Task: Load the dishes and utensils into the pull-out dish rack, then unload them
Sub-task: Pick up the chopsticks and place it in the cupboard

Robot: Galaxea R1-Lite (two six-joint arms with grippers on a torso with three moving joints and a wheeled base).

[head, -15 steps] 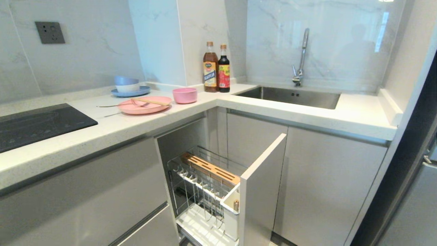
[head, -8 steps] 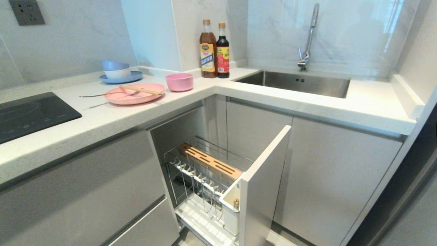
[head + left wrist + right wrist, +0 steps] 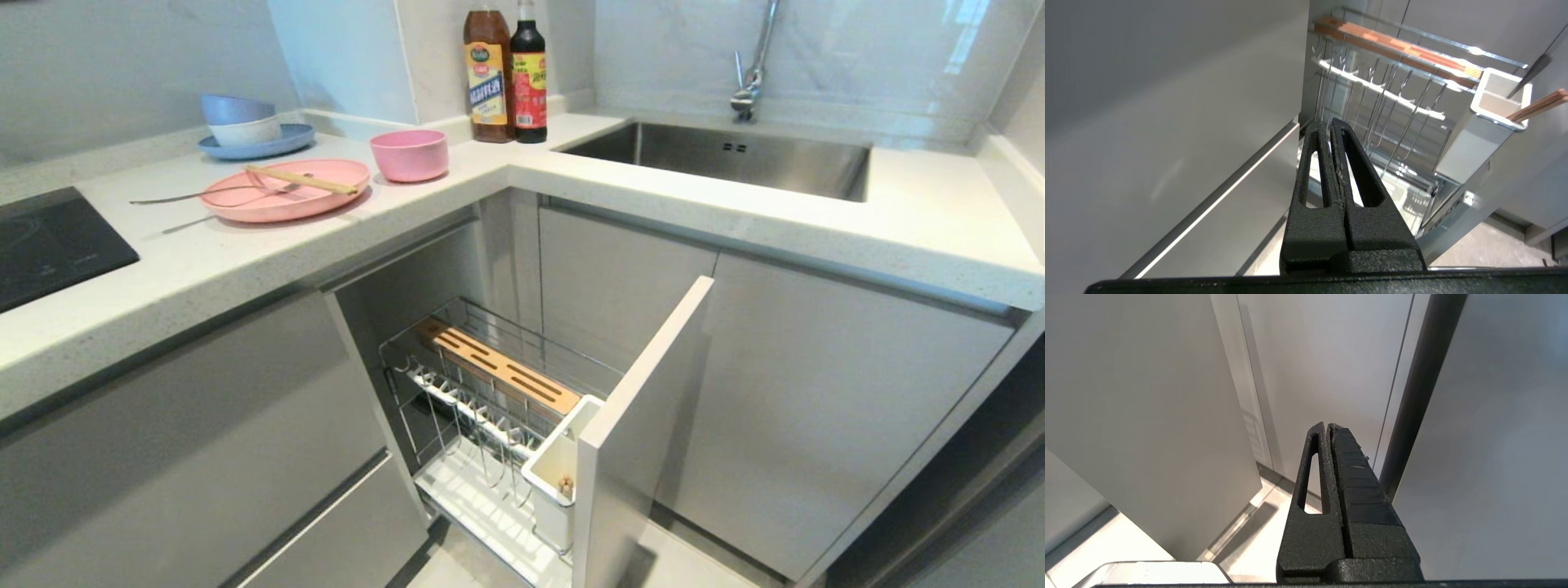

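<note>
Two chopsticks point(image 3: 302, 180) lie across pink plate point(image 3: 282, 200), left-right; both grippers' jaws closed, empty.

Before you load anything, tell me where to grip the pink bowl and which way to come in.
Take the pink bowl by its rim, from above, one finger inside and one outside. It stands upright and open on the counter. Its wall looks too wide and rounded to span. The near rim is probably easier, since the two bottles stand close behind it on the right.

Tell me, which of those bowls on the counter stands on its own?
The pink bowl. The blue bowl and white bowl are stacked together on the blue plate.
</note>
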